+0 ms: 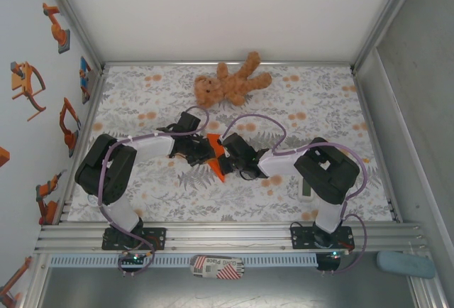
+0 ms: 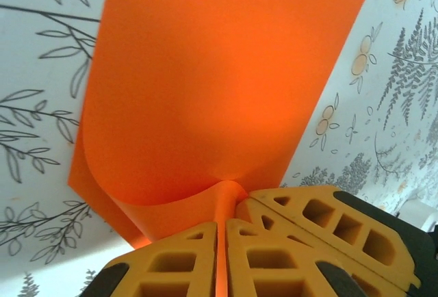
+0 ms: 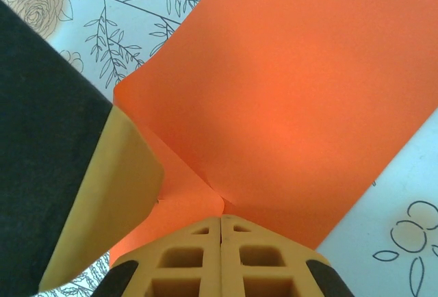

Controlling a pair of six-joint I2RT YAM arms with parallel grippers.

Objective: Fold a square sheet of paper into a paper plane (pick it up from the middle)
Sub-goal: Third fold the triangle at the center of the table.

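Note:
The square sheet of paper (image 1: 218,168), bright orange, lies mid-table on the floral cloth, bunched up where both grippers meet over it. In the left wrist view the sheet (image 2: 219,92) rises into a pinched ridge, and my left gripper (image 2: 222,223) is part open around that ridge, with an orange strip showing between its yellow fingers. From above, the left gripper (image 1: 206,152) faces the right gripper (image 1: 228,155) tip to tip. My right gripper (image 3: 220,219) is shut, its tips touching a crease in the sheet (image 3: 294,92); no paper shows between them. The left gripper's finger (image 3: 102,194) sits beside it.
A brown teddy bear (image 1: 230,84) lies at the back of the cloth. A small white gadget (image 1: 306,187) lies near the right arm's base. Off the table's front edge lie a red-and-white packet (image 1: 218,267) and a blue object (image 1: 406,263).

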